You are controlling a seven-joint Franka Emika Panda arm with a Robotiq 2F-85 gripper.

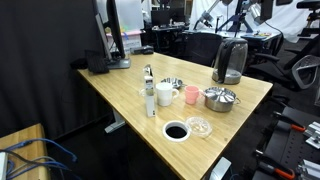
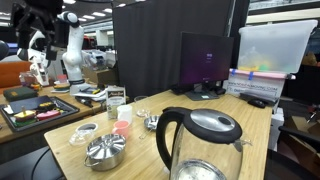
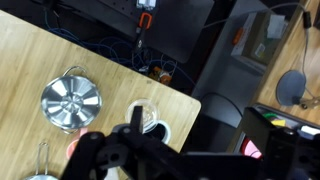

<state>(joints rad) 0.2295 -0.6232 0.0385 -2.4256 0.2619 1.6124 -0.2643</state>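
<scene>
Gripper [image 3: 135, 150] is spread open, nothing gripped. Glass dish [image 3: 147, 112] is seen just ahead on the surface [image 3: 30, 50]; pot [image 3: 70, 103] is offset sideways.

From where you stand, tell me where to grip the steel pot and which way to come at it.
Probably grip a side loop handle of the pot, coming straight down. The pot stands upright with its lid on. Its round body looks too wide for the jaws, and the knob would likely lift only the lid.
</scene>
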